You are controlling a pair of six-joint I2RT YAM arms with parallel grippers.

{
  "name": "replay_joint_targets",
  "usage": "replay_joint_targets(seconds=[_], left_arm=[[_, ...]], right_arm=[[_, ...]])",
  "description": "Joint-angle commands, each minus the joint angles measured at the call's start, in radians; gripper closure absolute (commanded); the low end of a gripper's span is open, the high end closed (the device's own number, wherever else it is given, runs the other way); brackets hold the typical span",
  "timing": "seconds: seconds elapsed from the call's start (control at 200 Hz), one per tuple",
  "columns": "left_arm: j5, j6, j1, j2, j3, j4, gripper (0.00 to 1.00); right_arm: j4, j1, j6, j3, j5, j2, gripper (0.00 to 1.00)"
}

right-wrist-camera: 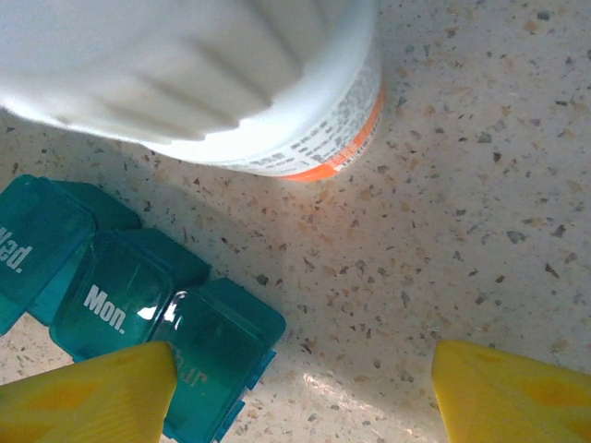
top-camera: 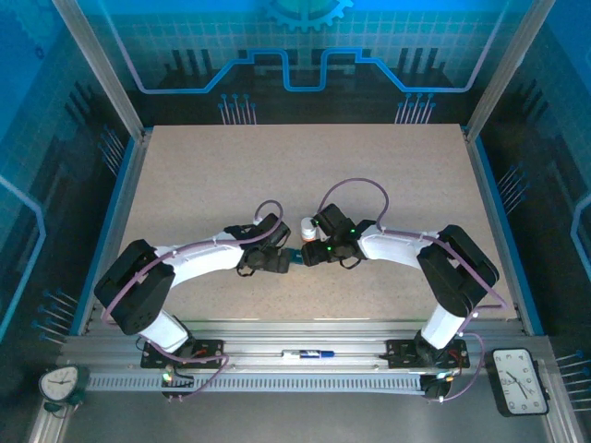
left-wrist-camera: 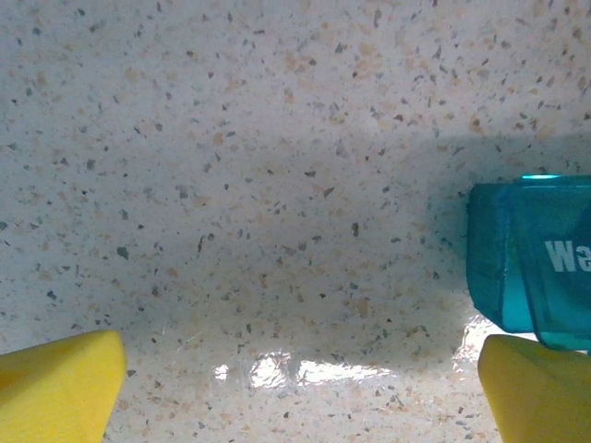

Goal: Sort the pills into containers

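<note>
The speckled table (top-camera: pixel 185 185) carries both arms, whose wrists meet at mid-width, nearer the near edge than the far one. Just beyond them stands the white-capped white bottle (right-wrist-camera: pixel 231 83), upright, close to the pill box (right-wrist-camera: pixel 120 295) but apart from it. The teal box is a short strip with shut lids marked by day, lying on the table between the two wrists. Its long axis seems to run from one gripper toward the other. The right gripper (right-wrist-camera: pixel 305 397) hangs with jaws spread wide; the strip's end compartment sits at its left fingertip (right-wrist-camera: pixel 88 392), off-centre from the gap. The left gripper (left-wrist-camera: pixel 295 397) is likewise spread, with the box's other end just beside one fingertip (left-wrist-camera: pixel 536 388). Either would need to shift sideways to straddle the box.
</note>
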Motion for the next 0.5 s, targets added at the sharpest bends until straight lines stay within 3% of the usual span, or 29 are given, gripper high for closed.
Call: replay_joint_targets(seconds=[0.0,0.495], left_arm=[[-0.03,0.023,0.001,0.001,0.042,0.002,0.01],[-0.022,0.046,0.04,0.043,0.121,0.018,0.01]], right_arm=[[-0.026,-0.004,0.005,-0.008,0.015,0.041,0.26],[-0.013,-0.003,0.007,-0.024,0.009,0.047,0.26]])
